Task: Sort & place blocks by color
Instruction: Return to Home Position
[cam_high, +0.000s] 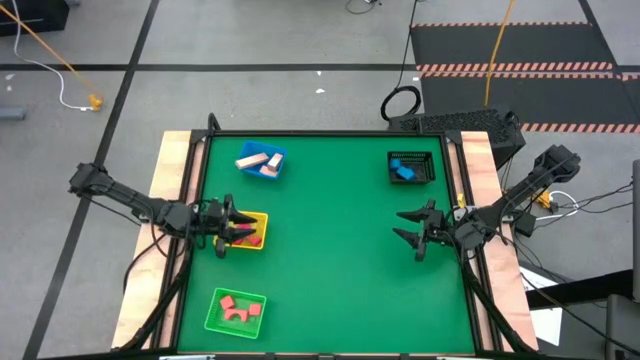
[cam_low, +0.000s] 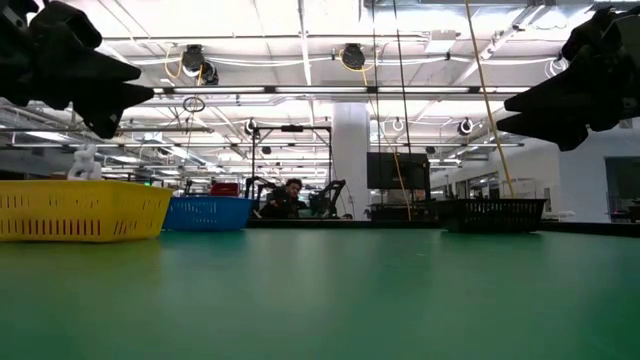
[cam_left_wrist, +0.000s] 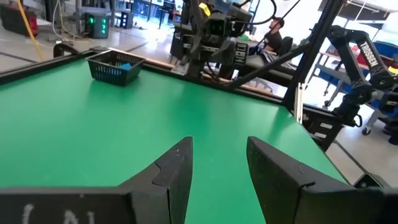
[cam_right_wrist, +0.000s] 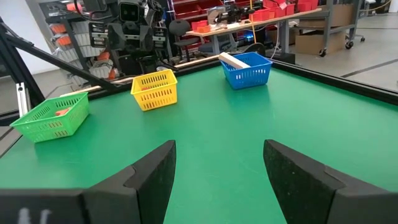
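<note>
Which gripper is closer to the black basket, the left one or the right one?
The right. The right gripper hangs open on the same side of the table as the black basket. The left gripper is on the opposite side, over the yellow basket.

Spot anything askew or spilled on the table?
One thing: a tan bar pokes up past the rim of the blue bin instead of lying flat inside. No loose blocks show on the green tabletop.
</note>
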